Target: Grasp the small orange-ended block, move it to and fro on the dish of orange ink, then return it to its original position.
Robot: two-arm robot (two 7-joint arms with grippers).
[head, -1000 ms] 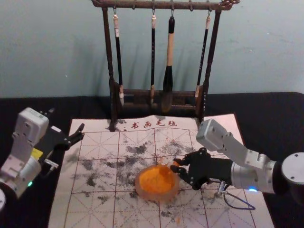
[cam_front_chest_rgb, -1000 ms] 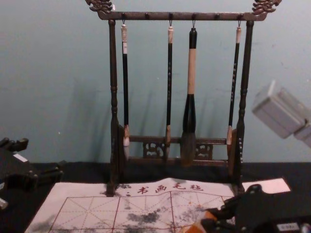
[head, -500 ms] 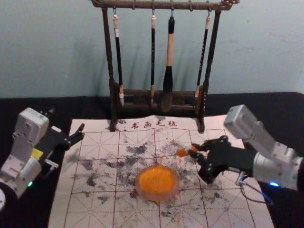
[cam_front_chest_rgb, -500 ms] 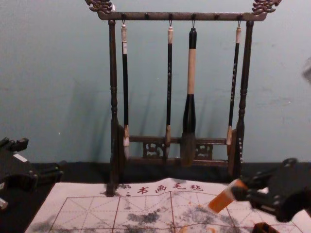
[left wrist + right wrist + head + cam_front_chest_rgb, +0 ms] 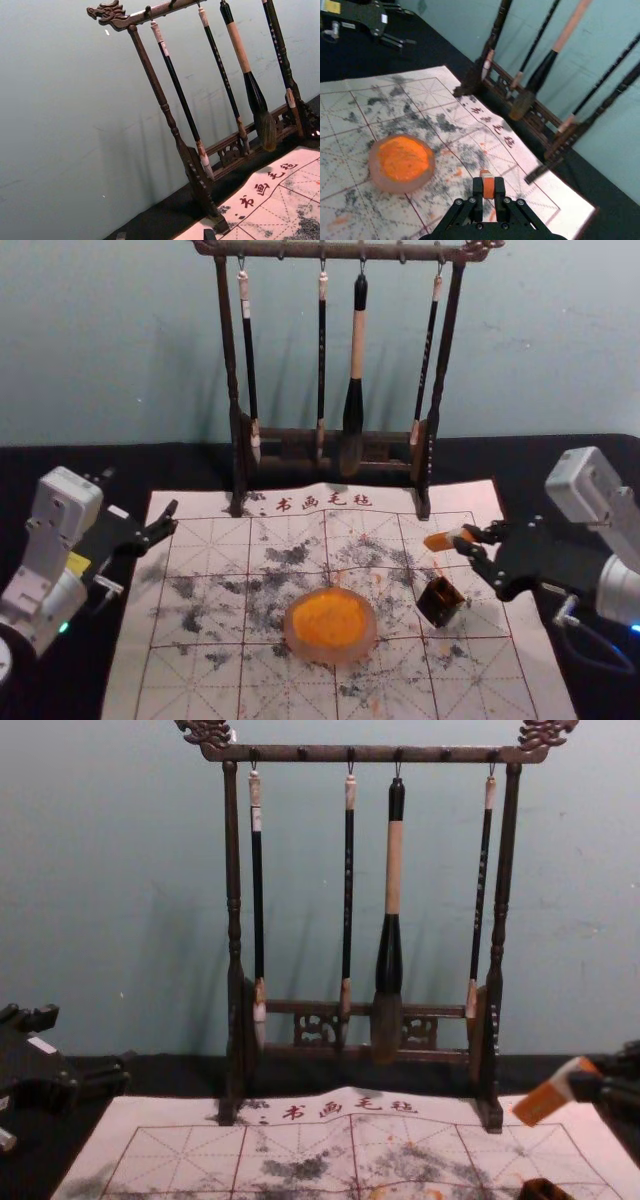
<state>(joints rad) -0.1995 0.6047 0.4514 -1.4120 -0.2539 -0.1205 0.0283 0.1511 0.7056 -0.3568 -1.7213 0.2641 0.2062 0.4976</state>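
In the head view, my right gripper [image 5: 474, 540] is shut on the orange-ended block [image 5: 442, 540], held tilted over the mat's right side. In the right wrist view, the block [image 5: 488, 186] sits between the fingertips of the right gripper [image 5: 489, 190]. The chest view has the block [image 5: 545, 1103] angled down, pale near the fingers and orange at its free end. The dish [image 5: 330, 655] of orange ink rests on the mat, left of and nearer than the block. My left gripper [image 5: 140, 502] stays parked at the left, open and holding nothing.
A small dark square holder [image 5: 439, 602] with orange stains stands on the mat between dish and right gripper. The ink-stained mat [image 5: 200, 680] lies on the black table. Behind it, a wooden rack [image 5: 232, 370] carries several hanging brushes.
My right gripper has moved from beside the dish toward the right and farther back, carrying the block. The dark holder has come into sight from behind it. The left arm is still.
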